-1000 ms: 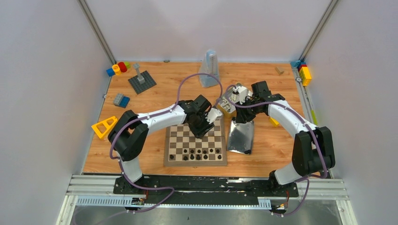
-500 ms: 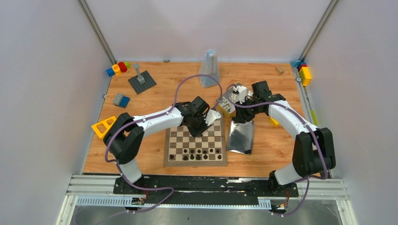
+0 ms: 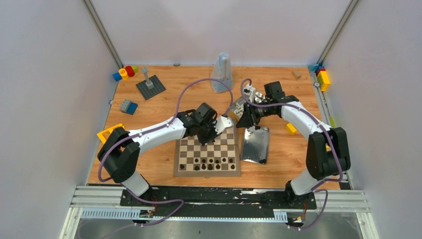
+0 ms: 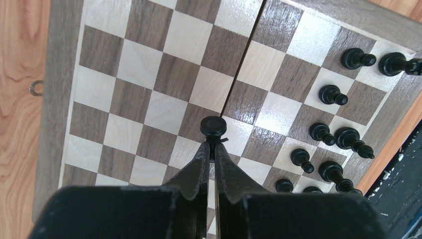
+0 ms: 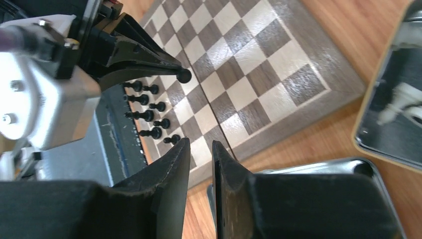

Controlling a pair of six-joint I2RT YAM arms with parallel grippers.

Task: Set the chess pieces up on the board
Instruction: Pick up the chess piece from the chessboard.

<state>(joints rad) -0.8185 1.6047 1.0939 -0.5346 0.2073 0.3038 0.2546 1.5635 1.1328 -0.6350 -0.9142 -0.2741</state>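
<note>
Left to right: the left gripper (image 4: 214, 145) is closed on a black piece (image 4: 213, 126), pinched at the very tips of its fingers and held above the middle squares of the board (image 4: 164, 74), near its centre seam. On the board's two ranks nearest the arm bases stand the other black pieces (image 3: 209, 164), several in each rank with gaps between them. The far ranks are bare, and no white piece shows on any square. To the right of the board lies a shiny metal tin (image 3: 255, 144). The right gripper (image 5: 201, 149) hangs over the board's far right corner beside the tin, its fingers a narrow gap apart with nothing between them. A pale shape inside a second tin (image 5: 393, 107) at the edge of the right wrist view may be a white piece, though it is too blurred to tell. Judged from this, the black side is partly set and the held piece awaits its square; the white side appears not yet begun.
</note>
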